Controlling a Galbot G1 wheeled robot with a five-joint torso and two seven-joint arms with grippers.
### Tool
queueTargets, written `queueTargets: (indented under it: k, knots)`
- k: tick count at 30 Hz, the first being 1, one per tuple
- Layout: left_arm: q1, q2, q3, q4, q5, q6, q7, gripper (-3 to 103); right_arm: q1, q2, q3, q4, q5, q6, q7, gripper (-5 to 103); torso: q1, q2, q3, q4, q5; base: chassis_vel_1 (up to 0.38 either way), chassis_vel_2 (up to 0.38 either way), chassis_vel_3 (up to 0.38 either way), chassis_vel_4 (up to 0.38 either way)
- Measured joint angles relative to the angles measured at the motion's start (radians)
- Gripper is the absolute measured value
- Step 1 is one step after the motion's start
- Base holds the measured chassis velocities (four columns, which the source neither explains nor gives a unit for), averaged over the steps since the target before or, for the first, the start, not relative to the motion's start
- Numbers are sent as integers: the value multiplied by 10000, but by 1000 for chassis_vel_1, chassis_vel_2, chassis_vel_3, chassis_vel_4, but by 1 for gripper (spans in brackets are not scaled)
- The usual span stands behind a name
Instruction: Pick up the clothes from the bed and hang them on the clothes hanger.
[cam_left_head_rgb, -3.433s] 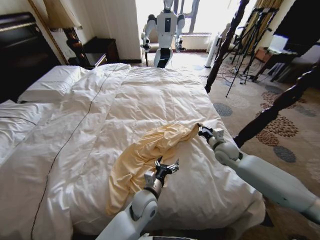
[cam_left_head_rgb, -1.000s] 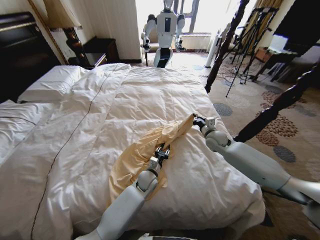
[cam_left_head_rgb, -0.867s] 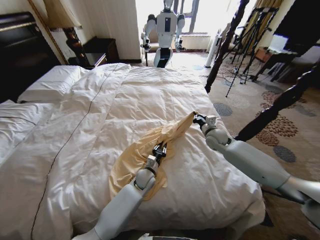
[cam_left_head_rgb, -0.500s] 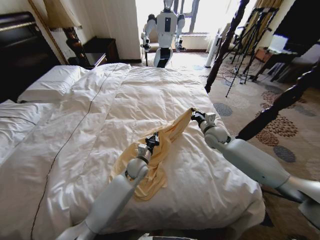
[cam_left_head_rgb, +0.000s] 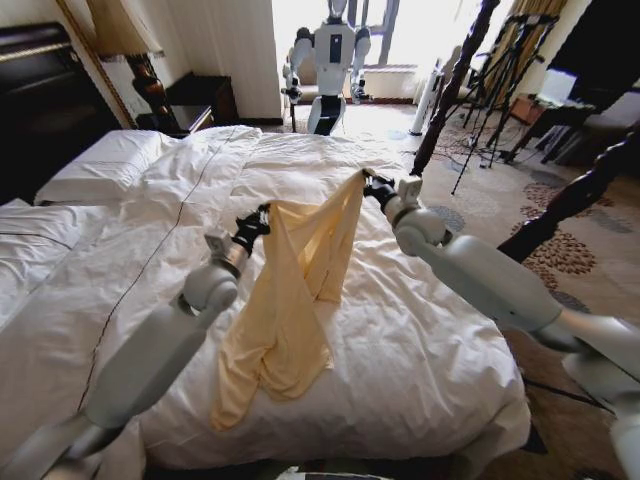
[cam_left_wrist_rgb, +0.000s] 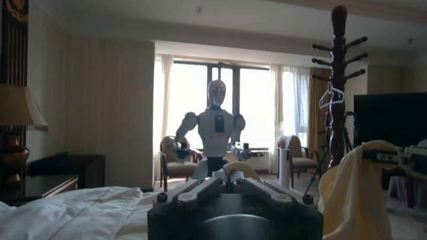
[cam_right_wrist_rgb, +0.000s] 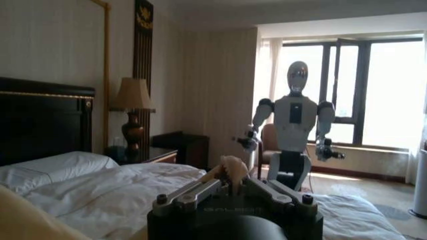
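Two grippers are holding the top up above the bed. Left gripper is pinching one upper corner, fingers clamped together on the fabric; right gripper is pinching the other, toward 2 o'clock from the left one, fingers likewise closed on cloth. Fabric is stretching between them along the upper edge and draping down toward 6 o'clock, its lower end touching the duvet.

Duvet is lying rumpled and white across the bed, pillow at 10 o'clock by the dark headboard. Lamp and nightstand are sitting at 11 o'clock. Another white robot is standing at 12 o'clock before a bright window. Twisted dark posts are rising at 1–3 o'clock, with tripods behind on patterned carpet. Left wrist view is showing a coat stand with a thin hanger hooked on it.
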Motion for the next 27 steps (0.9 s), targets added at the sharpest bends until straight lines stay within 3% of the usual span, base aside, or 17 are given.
queueTargets:
  k: [5,10,13,14,16,17,19,20,21,23,24,26,27]
  knots:
    - [-1156,917,-818,279,-797,172,39,0,1088,614,-97,51,373,-203,-14,0,0,0,-2,-3,2,0,0,0,0]
    - [-1196,1749,-1687,197,-1432,409,218,0,2052,889,-185,70,772,-476,133,0,1,0,-1,-2,-2,0,0,0,0]
    - [-622,2697,-3226,-263,-2503,725,325,0,3296,908,-466,391,1416,-789,314,0,0,1,-1,-3,-3,0,0,0,0]
    - [-622,2697,-3226,-263,-2503,725,325,0,3296,908,-466,391,1416,-789,314,0,0,1,-1,-3,-3,0,0,0,0]
    - [-220,3265,-4397,-443,-3215,826,442,0,4149,969,-661,581,2017,-961,506,0,-4,1,-2,-4,-2,0,0,0,0]
    - [-220,3265,-4397,-443,-3215,826,442,0,4149,969,-661,581,2017,-961,506,0,-4,1,-2,-4,-2,0,0,0,0]
    - [462,3995,-5953,-494,-4090,874,625,0,5222,1139,-773,665,2733,-1231,700,0,-5,2,-4,-2,-2,0,0,0,0]
    - [462,3995,-5953,-494,-4090,874,625,0,5222,1139,-773,665,2733,-1231,700,0,-5,2,-4,-2,-2,0,0,0,0]
    - [755,4249,-6549,-489,-4387,912,670,0,5545,1174,-807,680,2942,-1323,734,0,-5,2,-3,0,-6,0,0,0,0]
    - [1702,4834,-8299,-409,-5035,991,906,0,6390,1161,-881,849,3507,-1566,837,0,-3,2,-3,-1,-2,0,0,0,0]
    - [1702,4834,-8299,-409,-5035,991,906,0,6390,1161,-881,849,3507,-1566,837,0,-3,2,-3,-1,-2,0,0,0,0]
    - [2535,5321,-9900,-366,-5694,1251,1104,0,7075,1015,-930,1099,3982,-1740,958,0,-4,2,-4,2,5,0,0,0,0]
    - [2535,5321,-9900,-366,-5694,1251,1104,0,7075,1015,-930,1099,3982,-1740,958,0,-4,2,-4,2,5,0,0,0,0]
